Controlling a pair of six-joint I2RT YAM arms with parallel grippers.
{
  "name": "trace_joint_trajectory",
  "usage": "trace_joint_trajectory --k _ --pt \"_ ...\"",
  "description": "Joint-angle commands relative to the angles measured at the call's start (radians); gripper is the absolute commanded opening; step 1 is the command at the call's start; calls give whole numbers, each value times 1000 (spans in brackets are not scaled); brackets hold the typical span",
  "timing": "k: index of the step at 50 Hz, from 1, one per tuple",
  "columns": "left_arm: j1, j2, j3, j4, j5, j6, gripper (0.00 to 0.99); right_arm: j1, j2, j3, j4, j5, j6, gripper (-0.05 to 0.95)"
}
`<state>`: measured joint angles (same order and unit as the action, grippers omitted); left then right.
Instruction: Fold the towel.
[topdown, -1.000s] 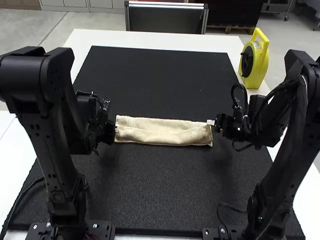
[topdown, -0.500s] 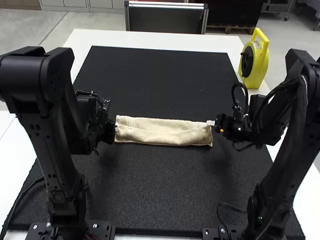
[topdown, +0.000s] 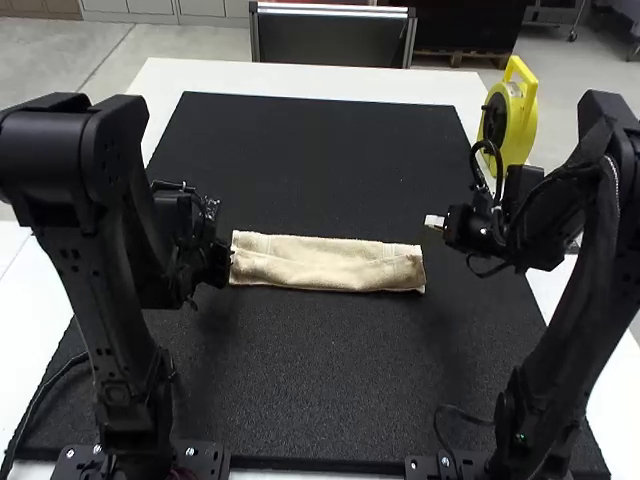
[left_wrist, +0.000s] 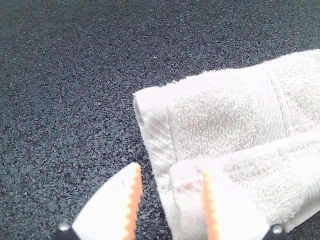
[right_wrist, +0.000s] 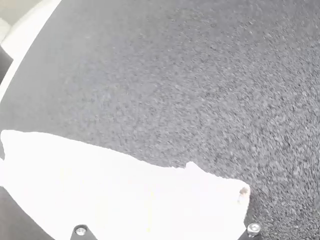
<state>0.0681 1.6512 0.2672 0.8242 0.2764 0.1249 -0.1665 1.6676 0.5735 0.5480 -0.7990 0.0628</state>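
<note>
we see the l gripper (topdown: 226, 262) at the l end of the towel (topdown: 320, 264), fingers well apart w/ the towel's edge visible btwn. towel's a long folded strip lying l-to-r mid black mat (topdown: 320, 400). r gripper (topdown: 436, 222) is just off its r end, slightly far side; we can't tell if open or shut. yellow reel (topdown: 520, 125)'s far r.

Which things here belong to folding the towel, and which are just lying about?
For the job:
towel, a long strip
left end effector, at one end
right end effector, near the other
mat, under the towel

Lying about:
yellow reel, on the table
</note>
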Motion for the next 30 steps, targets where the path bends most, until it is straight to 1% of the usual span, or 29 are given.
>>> trace_joint_trajectory --k 1,3,6,8,11,16,18,22,24,28,30 --pt "6 9 0 4 -5 -8 323 -1 -31 19 -2 -23 22 211" --pt "6 9 0 4 -3 -10 323 -4 -34 19 -10 -23 19 284" --pt "6 9 -2 3 -2 -8 323 -5 -37 20 -48 -23 5 430" --pt "6 9 -2 3 -2 -8 323 -5 -42 20 -77 -23 -11 482" --pt "6 9 -2 3 0 -10 323 -7 -52 20 -103 -23 -27 505" --pt "6 10 0 3 0 -11 323 -7 -85 20 -131 -23 -31 508" --pt "6 12 0 3 0 -11 323 -5 -98 22 -143 -23 -31 549" --pt "6 18 3 3 0 -11 323 -1 -135 23 -172 -22 -31 552" --pt "6 19 3 3 0 -11 323 -1 -157 23 -186 -17 -31 579" --pt "6 25 4 4 1 -10 323 -1 -187 25 -211 -14 -31 598" --pt "6 27 4 4 1 -11 323 -1 -204 25 -241 -3 -31 618"
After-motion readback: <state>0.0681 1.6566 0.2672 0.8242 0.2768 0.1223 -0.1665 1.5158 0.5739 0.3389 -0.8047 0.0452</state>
